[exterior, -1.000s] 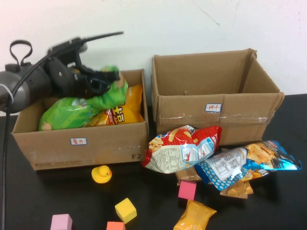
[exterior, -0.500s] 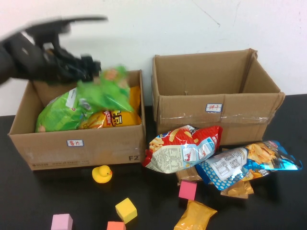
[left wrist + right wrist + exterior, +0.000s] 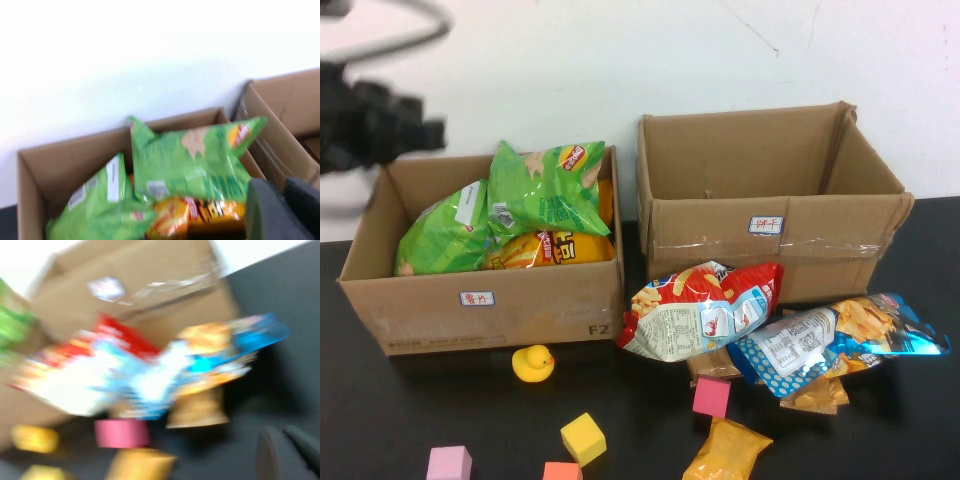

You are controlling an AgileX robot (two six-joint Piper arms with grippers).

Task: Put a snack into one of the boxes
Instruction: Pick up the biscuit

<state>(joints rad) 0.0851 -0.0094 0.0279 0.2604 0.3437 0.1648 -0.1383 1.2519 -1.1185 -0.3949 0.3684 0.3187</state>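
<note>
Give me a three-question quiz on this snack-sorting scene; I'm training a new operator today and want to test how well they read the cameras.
1. True or false: the right box already holds a snack.
2. Which bag leans highest in the left box? A) green chip bag B) red bag C) blue bag
3. Where is the left gripper, and is it holding anything?

Key
1. False: it shows only bare cardboard inside.
2. A.
3. Raised above the left box's far left corner, holding nothing visible; the right gripper is raised over the table away from the loose bags.
</note>
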